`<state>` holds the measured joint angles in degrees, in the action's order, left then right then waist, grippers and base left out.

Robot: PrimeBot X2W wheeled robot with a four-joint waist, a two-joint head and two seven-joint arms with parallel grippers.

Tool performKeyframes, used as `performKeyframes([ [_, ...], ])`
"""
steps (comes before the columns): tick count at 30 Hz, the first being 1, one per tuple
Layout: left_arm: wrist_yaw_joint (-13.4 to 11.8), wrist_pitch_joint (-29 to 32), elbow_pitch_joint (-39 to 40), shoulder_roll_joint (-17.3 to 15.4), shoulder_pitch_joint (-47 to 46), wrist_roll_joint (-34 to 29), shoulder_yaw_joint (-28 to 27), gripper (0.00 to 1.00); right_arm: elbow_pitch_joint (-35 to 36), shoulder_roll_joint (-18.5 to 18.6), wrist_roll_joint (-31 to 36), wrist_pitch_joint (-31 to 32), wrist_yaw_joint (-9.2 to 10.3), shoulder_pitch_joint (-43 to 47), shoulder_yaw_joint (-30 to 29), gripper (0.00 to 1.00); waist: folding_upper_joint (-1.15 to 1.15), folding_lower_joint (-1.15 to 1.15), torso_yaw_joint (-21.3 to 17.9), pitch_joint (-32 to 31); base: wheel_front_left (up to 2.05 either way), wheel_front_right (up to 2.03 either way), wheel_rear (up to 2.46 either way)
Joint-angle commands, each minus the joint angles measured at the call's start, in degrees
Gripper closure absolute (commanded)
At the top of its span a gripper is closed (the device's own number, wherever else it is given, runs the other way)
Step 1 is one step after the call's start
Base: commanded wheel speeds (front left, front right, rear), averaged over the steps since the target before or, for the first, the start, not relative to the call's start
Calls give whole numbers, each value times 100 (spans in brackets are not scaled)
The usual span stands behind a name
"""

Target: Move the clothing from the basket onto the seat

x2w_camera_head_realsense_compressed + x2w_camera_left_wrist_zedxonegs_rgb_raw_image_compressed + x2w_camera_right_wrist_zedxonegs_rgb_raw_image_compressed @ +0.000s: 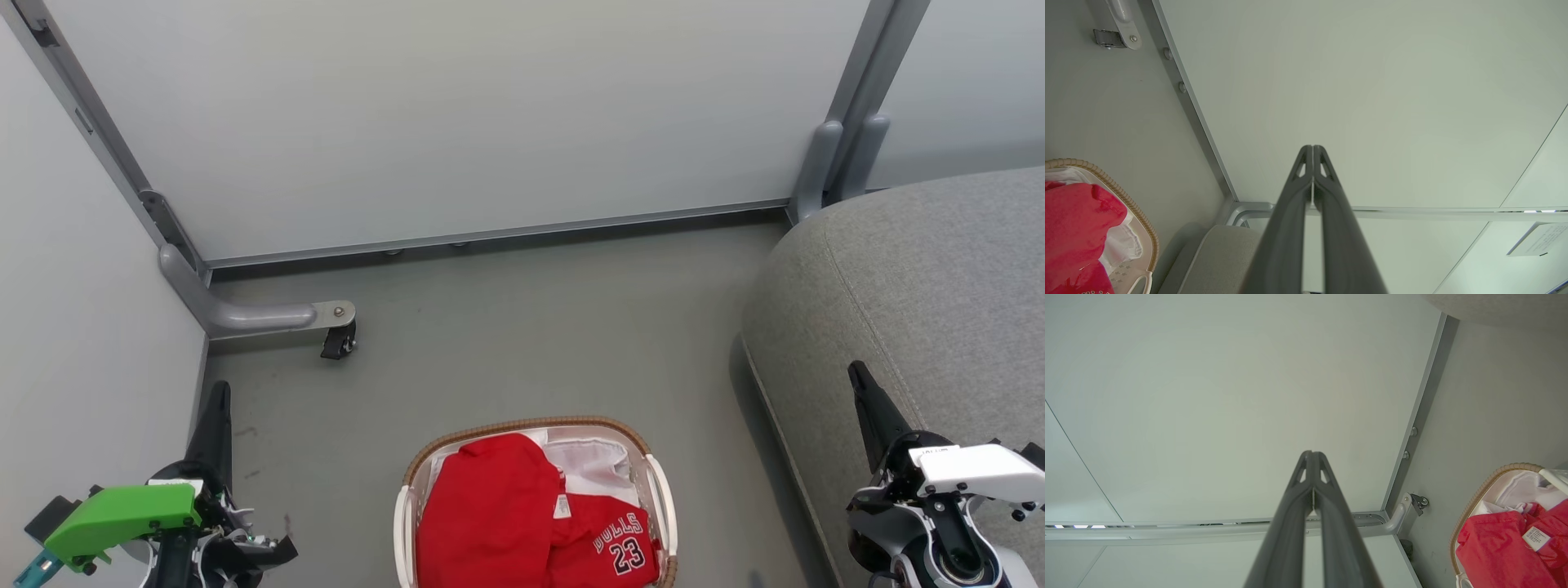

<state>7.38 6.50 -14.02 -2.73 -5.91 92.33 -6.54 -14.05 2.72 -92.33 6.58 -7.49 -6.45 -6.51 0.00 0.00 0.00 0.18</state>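
Observation:
The white basket (pixel 658 492) with a brown woven rim stands on the floor at the bottom centre of the head view. In it lies the red clothing (pixel 498 514), one piece printed "BULLS 23", over a white liner. The grey seat (pixel 914 286) rises at the right. My left gripper (pixel 219 390) is at the lower left, shut and empty, well left of the basket. Over the seat's front part my right gripper (pixel 856 369) points up, shut and empty. In the left wrist view the fingertips (pixel 1312 148) meet, with the basket (pixel 1133 208) at lower left. The right wrist view shows closed fingertips (pixel 1311 453) and the clothing (pixel 1498 547).
A pale partition wall (pixel 457 122) runs across the back and another along the left. A grey metal foot with a black caster (pixel 336 341) juts onto the floor at the left. Bare grey floor (pixel 539 327) lies between the basket, the wall and the seat.

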Motion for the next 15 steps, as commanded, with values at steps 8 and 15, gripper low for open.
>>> performKeyframes([
  [8, 30, 22, 9, -30, -67, 18, -11, 100, 16, 33, -18, 10, 0, 51, -7, 100, 0, 0, 0, 0, 0, 0, 0],
  [15, 30, 22, 9, -30, -67, 18, -11, 100, 16, 33, -18, 10, 0, 51, -7, 100, 0, 0, 0, 0, 0, 0, 0],
])
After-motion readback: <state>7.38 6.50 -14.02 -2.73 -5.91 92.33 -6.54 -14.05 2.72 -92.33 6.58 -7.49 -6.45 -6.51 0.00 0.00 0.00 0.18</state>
